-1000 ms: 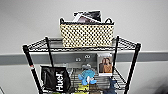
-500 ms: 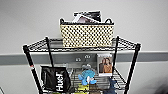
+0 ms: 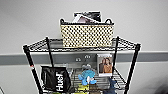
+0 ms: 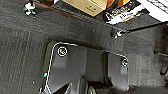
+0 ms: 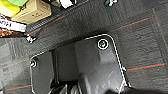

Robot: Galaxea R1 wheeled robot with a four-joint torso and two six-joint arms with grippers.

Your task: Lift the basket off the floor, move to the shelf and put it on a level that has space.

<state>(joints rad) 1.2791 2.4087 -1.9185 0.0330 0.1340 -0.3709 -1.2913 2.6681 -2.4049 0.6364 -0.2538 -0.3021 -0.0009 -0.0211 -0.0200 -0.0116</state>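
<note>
While cream-and-dark checkered woven basket [image 3: 86,35] sits upper centre on top wire-grid tier [image 3: 126,44] of black metal rack [image 3: 131,66], task looks done. Pincer state: cannot tell. Risk: base bumping castered rack, basket sliding.

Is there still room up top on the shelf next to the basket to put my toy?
Yes. The top level is bare between the basket and each end post, the left patch a bit wider. The tier below is crowded: a black bag, a blue plush toy and a photo.
</note>
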